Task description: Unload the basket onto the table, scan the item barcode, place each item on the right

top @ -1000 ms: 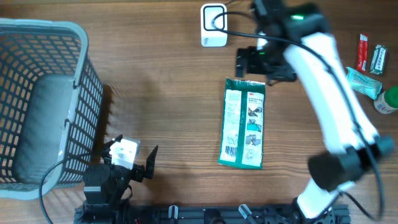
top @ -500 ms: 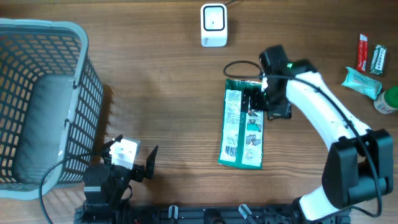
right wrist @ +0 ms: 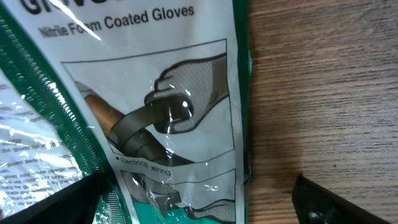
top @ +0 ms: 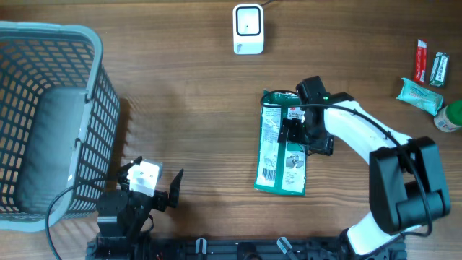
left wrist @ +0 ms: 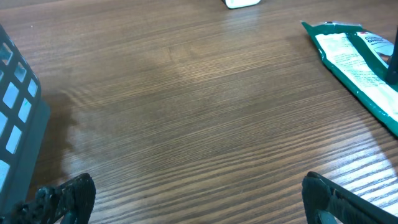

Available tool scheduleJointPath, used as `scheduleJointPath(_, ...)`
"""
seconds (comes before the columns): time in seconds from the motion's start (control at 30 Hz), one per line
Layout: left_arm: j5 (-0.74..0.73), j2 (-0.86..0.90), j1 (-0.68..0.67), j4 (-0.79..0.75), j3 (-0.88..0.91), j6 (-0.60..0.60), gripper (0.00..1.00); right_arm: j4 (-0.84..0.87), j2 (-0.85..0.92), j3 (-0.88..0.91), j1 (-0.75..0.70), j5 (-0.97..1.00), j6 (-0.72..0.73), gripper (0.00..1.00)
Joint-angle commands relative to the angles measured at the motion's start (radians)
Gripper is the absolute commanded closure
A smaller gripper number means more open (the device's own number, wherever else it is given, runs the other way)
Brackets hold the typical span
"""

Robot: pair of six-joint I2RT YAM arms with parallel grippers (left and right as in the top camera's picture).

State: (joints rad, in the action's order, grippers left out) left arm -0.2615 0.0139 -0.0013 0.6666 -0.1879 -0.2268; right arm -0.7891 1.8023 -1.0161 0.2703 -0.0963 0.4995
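The item is a flat green and white package of nitrile gloves [top: 276, 165], lying lengthwise on the wooden table right of centre. My right gripper [top: 303, 134] is low over its upper right part, open. In the right wrist view the package [right wrist: 143, 106] fills the left side, and my right gripper [right wrist: 199, 208] straddles its right edge, one finger over the package and one over bare wood. The white barcode scanner [top: 247, 29] stands at the back centre. My left gripper [top: 153, 178] rests open at the front left with nothing between its fingers [left wrist: 62, 199]. A barcode is visible on the package's lower left part.
A large grey wire basket [top: 50, 115] takes up the left side, and its wall [left wrist: 15, 130] shows in the left wrist view. Small packets [top: 422, 72] and a green bottle [top: 451, 115] lie at the right edge. The package's end [left wrist: 357, 62] shows far right.
My right arm has swung from beside the scanner forward and down onto the glove package. The package and the left arm have not moved.
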Motion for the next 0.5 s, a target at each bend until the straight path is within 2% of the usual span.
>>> scheduleJointPath(0.0,-0.018,-0.006,0.004,-0.002,0.005,0.006,0.00,0.052,0.188,0.043,-0.004,-0.045,-0.050,0.25)
scheduleJointPath(0.03,-0.018,-0.006,0.004,-0.002,0.005,0.006,0.00,0.069,0.218,0.043,-0.002,-0.089,-0.072,0.43)
scheduleJointPath(0.1,-0.018,-0.006,0.004,-0.002,0.005,0.006,0.00,0.093,0.273,0.043,0.000,-0.165,-0.102,0.86)
scheduleJointPath(0.13,-0.018,-0.006,0.004,-0.002,0.005,0.006,0.00,0.107,0.290,0.043,0.000,-0.200,-0.107,0.96)
scheduleJointPath(0.3,-0.018,-0.006,0.004,-0.002,0.005,0.006,0.00,0.089,0.248,-0.032,-0.010,-0.228,-0.107,0.95)
scheduleJointPath(0.47,-0.018,-0.006,0.004,-0.002,0.005,0.006,0.00,0.006,0.063,-0.161,-0.011,-0.161,-0.101,0.95)
